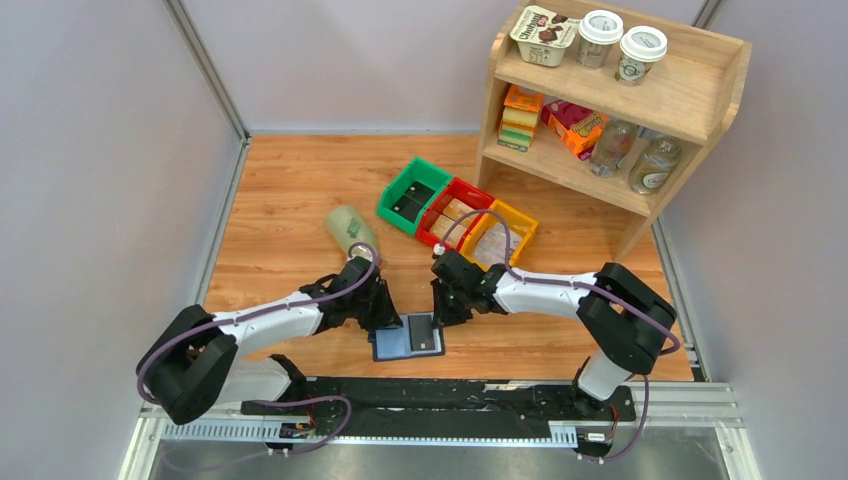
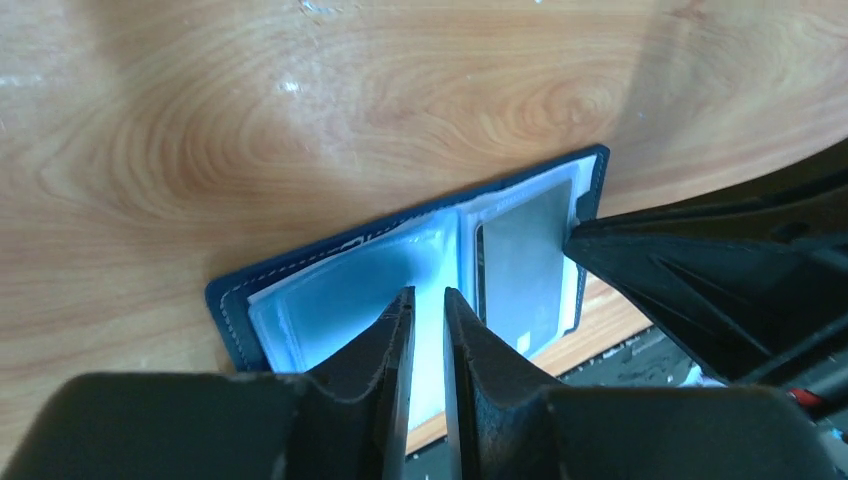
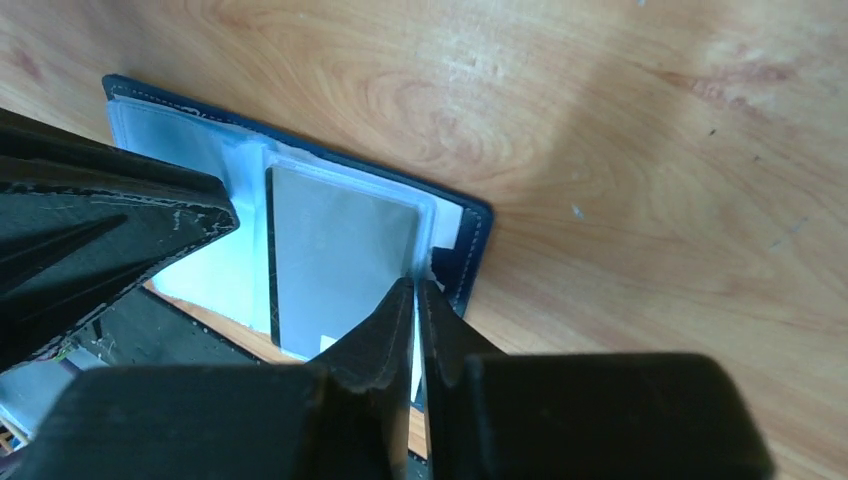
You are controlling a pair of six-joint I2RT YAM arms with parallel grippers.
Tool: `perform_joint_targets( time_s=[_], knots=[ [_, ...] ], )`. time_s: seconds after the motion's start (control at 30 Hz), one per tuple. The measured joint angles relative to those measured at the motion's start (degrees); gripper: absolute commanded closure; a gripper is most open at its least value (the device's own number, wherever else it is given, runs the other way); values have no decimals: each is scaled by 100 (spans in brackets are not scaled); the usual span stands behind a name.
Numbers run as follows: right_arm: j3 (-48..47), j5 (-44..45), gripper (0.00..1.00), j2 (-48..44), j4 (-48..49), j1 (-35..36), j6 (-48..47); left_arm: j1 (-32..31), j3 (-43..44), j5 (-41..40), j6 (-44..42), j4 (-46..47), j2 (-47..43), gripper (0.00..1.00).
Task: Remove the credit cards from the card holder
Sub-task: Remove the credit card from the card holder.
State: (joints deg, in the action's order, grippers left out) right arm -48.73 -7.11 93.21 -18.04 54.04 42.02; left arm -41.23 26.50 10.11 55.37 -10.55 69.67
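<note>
Nearest, the stitched navy card holder point(image 1: 408, 338) lies open at the woodgrain worktop's point(image 1: 290, 200) near edge. The left jaws, narrowly apart, are over its glossy clear sleeve point(image 2: 330, 300). The right jaws, almost together, meet the flat grey credit card point(image 3: 340, 250) at its right edge; grip undeterminable.

At 6 o'clock on worktop point(image 1: 290, 200), card holder point(image 1: 408, 338), a credit card point(image 1: 426, 334) in its 3 o'clock half; beyond it at 12, three bins point(image 1: 400, 192); at 11, bottle point(image 1: 347, 230); at 2, shelf point(image 1: 690, 95).
</note>
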Motion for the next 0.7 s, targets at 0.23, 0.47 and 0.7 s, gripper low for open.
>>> perform_joint_targets(
  time_s=[0.23,0.47,0.7],
  knots=[
    [-225,13,98,214,94,-273,-111,315,7,28,-57,619,474,75],
    [-361,146,97,267,76,-437,-306,415,33,-81,-232,743,278,55],
    [-361,162,84,221,63,-437,-376,367,-63,-166,-35,704,-804,52]
  ],
)
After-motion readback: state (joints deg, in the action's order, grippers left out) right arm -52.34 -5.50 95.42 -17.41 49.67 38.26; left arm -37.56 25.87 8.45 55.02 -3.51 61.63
